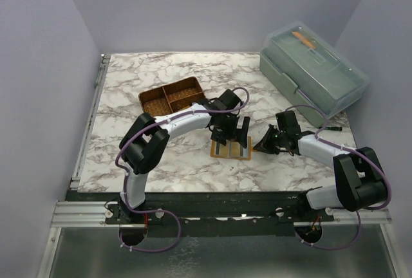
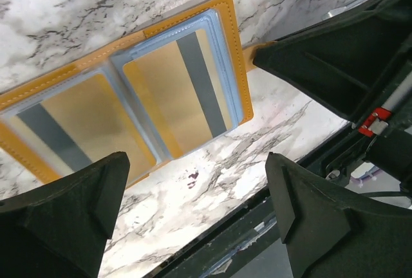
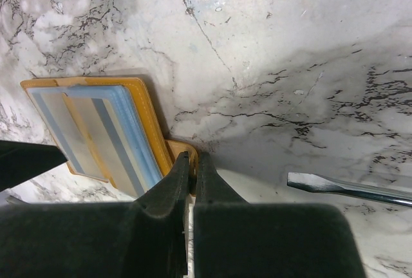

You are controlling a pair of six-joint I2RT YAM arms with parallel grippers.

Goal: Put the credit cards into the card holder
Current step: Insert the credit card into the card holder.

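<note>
Left gripper (image 2: pixel 195 162) gaped empty | right gripper (image 3: pixel 190 159) clamped orange-tan leather card holder (image 2: pixel 237 53) | yellowish plastic credit cards (image 2: pixel 167 98) sat sleeved | approach step; next: close left gripper.

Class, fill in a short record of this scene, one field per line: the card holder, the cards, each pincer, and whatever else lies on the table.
card holder: orange-tan wallet, lying open on the marble table
cards: two yellowish, grey-striped cards show in its clear sleeves
left pincer: open above the wallet, holding nothing
right pincer: shut on the wallet's side tab
other things: brown divided basket; lidded grey-green box; screwdriver shaft
</note>
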